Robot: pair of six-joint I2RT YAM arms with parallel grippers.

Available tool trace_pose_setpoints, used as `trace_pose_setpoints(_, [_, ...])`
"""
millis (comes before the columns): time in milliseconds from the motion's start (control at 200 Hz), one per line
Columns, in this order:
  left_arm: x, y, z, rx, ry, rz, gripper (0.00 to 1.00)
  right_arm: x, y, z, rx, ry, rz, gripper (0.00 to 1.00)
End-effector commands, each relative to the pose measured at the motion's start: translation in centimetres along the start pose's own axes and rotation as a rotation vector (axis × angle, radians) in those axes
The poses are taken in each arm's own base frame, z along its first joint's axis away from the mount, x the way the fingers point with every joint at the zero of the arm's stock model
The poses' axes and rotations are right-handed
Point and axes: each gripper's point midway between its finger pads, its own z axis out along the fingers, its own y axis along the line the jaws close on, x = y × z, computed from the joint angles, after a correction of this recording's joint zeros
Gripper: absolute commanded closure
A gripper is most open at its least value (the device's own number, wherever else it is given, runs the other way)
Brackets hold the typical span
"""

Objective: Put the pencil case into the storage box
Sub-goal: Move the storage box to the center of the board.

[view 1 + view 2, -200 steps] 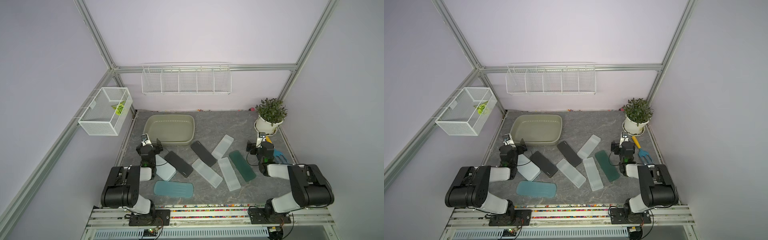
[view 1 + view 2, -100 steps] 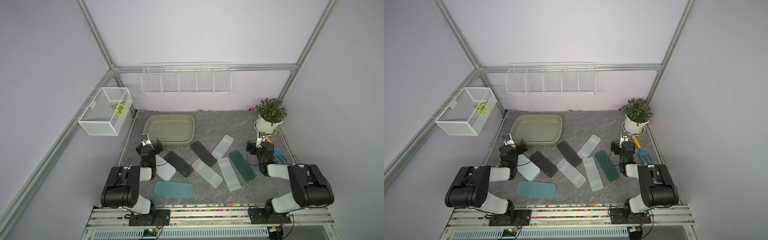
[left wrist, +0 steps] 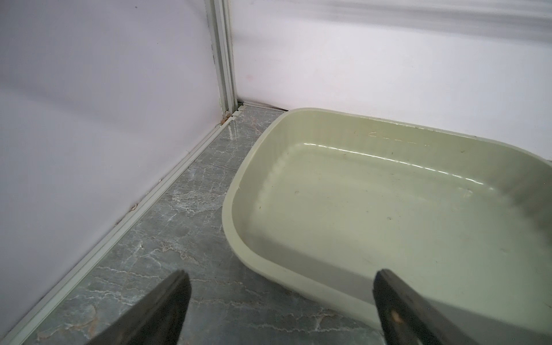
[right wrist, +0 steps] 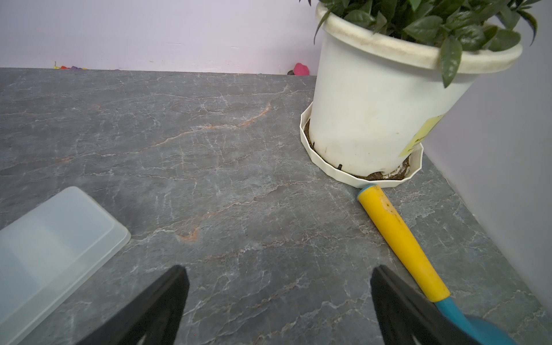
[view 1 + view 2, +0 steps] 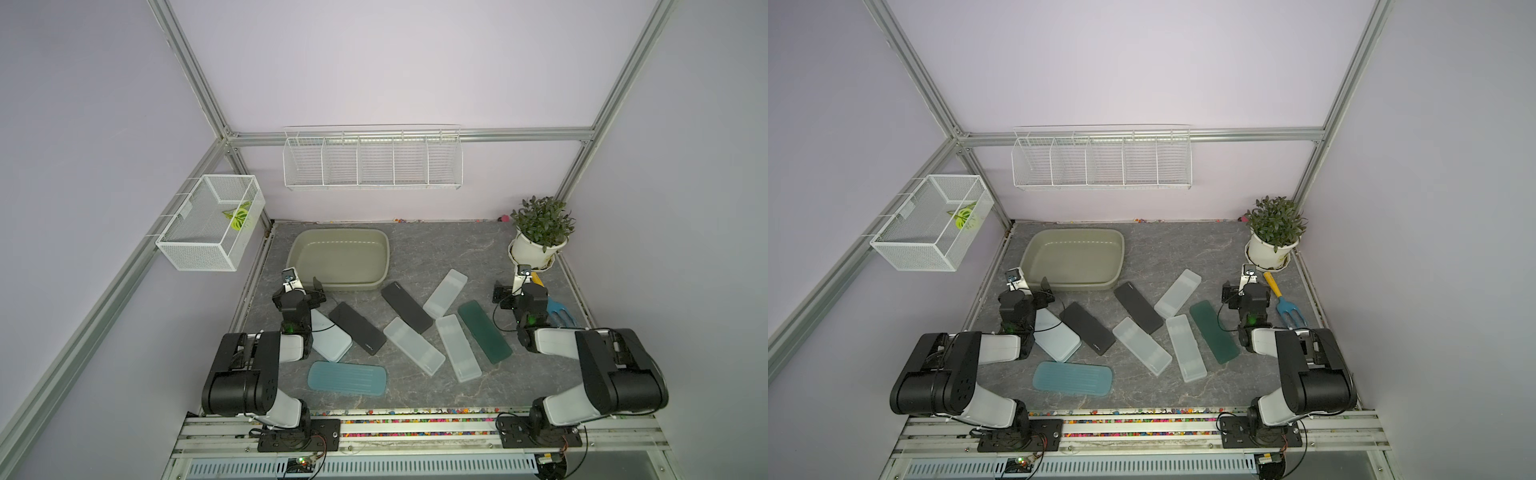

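- One storage box [image 5: 338, 259], a shallow beige-grey tub at the far left of the desk [image 5: 436, 245], near the back wall. There is nothing in it. Only the left wrist view shows the faint scuffs and specks on its bare floor.
- Eight pencil cases [image 5: 1142, 344], all flat on the desk outside the box. The full set is seen only in the top views:
- pale frosted case [image 5: 332, 345], partly under the left arm
- first black case [image 5: 357, 328], just beside it
- second black case [image 5: 406, 306], one end near the box's front wall
- far clear case [image 5: 445, 293], left clear case [image 5: 413, 345] and right clear case [image 5: 458, 347]
- dark green case [image 5: 484, 331], nearest the right arm
- blue ribbed case [image 5: 347, 377], nearest the front edge
- Left tool [image 3: 280, 277]: fingers spread wide, holding nothing, low at the box's near left corner.
- Right tool [image 4: 279, 271]: spread wide, holding nothing, over bare desk between the far clear case and the garden fork [image 4: 400, 245].
- Right wrist view alone: the fork's yellow handle ends just at the saucer [image 4: 388, 182] of the plant pot [image 4: 364, 104].
- Writing: a yellow label [image 4: 424, 134] on the pot, its print cut off and unreadable. Both black cases carry small pale print near one end, too small to read.
- Wire basket [image 5: 199, 249] on the left wall, with a green leaf inside, and wire rack [image 5: 372, 162] on the back wall: top views only.
- Against the earlier frames, no case, box or arm has shifted.
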Motion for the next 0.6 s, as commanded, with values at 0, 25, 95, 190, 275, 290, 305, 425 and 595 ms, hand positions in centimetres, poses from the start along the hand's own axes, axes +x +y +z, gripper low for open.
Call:
trace_pose_setpoints(0, [-0.5, 0.0, 0.0, 0.007, -0.013, -0.004, 0.00, 0.3, -0.1, 0.0, 0.002, -0.002, -0.003, 0.01])
trace_pose_setpoints(25, [-0.5, 0.0, 0.0, 0.007, -0.012, -0.003, 0.00, 0.3, -0.1, 0.0, 0.002, -0.001, -0.003, 0.01])
trace_pose_setpoints(95, [-0.5, -0.1, 0.0, 0.010, -0.013, -0.004, 0.00, 0.3, 0.0, 0.0, 0.001, -0.002, -0.001, 0.01])
trace_pose_setpoints(190, [-0.5, -0.1, 0.0, 0.010, -0.011, -0.004, 0.00, 0.4, 0.0, 0.0, 0.002, 0.003, -0.002, 0.01])
trace_pose_setpoints(275, [-0.5, -0.1, 0.0, 0.009, -0.012, -0.003, 0.00, -0.3, -1.1, -0.2, 0.060, -0.016, 0.022, 0.01])
trace_pose_setpoints(290, [-0.5, -0.1, 0.0, 0.009, -0.012, -0.004, 0.00, -0.7, -1.3, -0.2, 0.075, -0.023, 0.027, 0.01])
trace_pose_setpoints(305, [-0.6, -0.1, 0.0, 0.012, -0.015, -0.003, 0.00, -0.9, -1.5, -0.2, 0.083, -0.015, 0.026, 0.01])
trace_pose_setpoints(425, [-4.3, -4.2, -1.3, 0.233, 0.021, 0.105, 0.09, -5.3, 1.2, -1.3, -0.050, 0.083, -0.069, 0.02])
trace_pose_setpoints(595, [-7.4, -5.4, -2.7, 0.232, 0.321, -0.163, 0.29, -12.2, 8.4, -3.5, -0.164, 0.060, -0.186, 0.26])
